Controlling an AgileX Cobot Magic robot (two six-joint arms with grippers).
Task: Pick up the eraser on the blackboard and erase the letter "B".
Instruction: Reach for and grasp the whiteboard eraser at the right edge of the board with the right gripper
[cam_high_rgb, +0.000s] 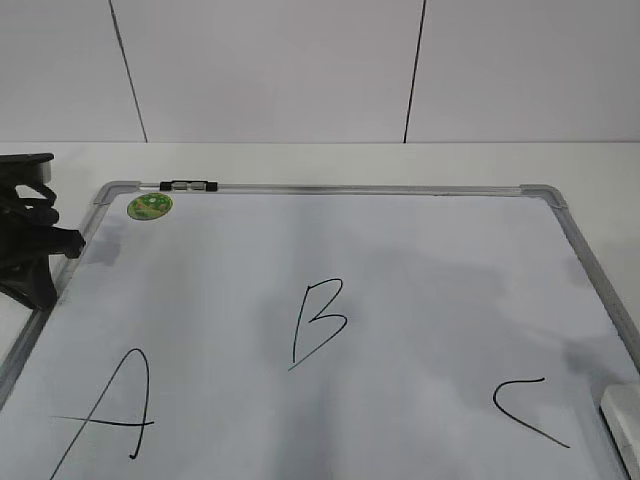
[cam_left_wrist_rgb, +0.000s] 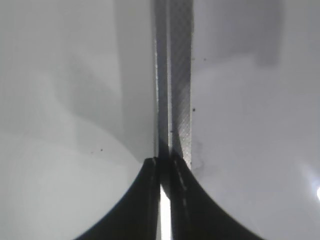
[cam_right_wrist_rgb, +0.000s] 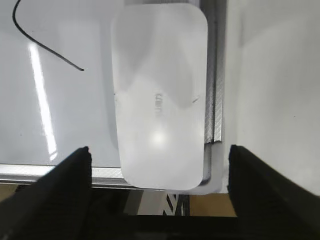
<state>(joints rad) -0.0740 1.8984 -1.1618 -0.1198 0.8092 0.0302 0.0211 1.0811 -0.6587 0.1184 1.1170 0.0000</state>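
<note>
The flat white, round-cornered eraser (cam_right_wrist_rgb: 159, 97) with faint grey lettering lies along the blackboard (cam_right_wrist_rgb: 60, 100) frame between the spread-apart right gripper (cam_right_wrist_rgb: 160, 172) fingers; the left gripper (cam_left_wrist_rgb: 165, 172) is clenched.

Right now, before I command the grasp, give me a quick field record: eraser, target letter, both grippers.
eraser: flat on the blackboard, at its near right corner, against the frame
letter "B": intact, mid-board, between A and C
right gripper: open, fingers either side of the eraser's near end, not touching
left gripper: shut, empty, over the board's left frame edge
progress: eraser not yet picked up
</note>
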